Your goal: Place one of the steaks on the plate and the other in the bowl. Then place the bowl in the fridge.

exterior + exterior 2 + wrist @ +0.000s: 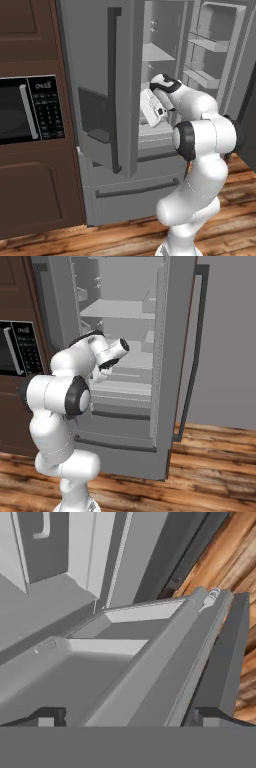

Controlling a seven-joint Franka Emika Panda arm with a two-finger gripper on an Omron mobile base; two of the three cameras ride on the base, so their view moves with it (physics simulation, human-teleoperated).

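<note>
fridge [125,165]: tall grey steel unit. Its right door [225,55] is swung wide open, its left door [100,90] stands ajar and juts toward the arm. Two drawers sit closed below.
fridge interior [120,331]: pale grey shelves [117,308] stacked one above another, door bins [207,44] on the open right door. No bowl, steak or plate can be made out on any shelf from these angles.
gripper [125,716]: reached into the open fridge at mid height, in front of a lower shelf. In the hand view its two dark fingertips [47,716] stand far apart at the bottom, so the claw is spread wide with nothing between the tips.
below the gripper: the hand view looks down on the left door's grey inner side and edge [150,662] running diagonally, with the door's dark handle beyond it.
arm [200,135]: rises from the floor, bends at a dark elbow joint, and its wrist crosses the gap between the two doors.
handles: a long dark vertical bar [114,90] on the left door; another [192,351] on the edge of the right door in the right base view.
microwave [27,110]: black front, keypad on its right side, set in the brown cabinets [30,200] just left of the fridge.
floor [210,461]: brown wood planks.
wall [230,331]: plain grey, right of the fridge.
</note>
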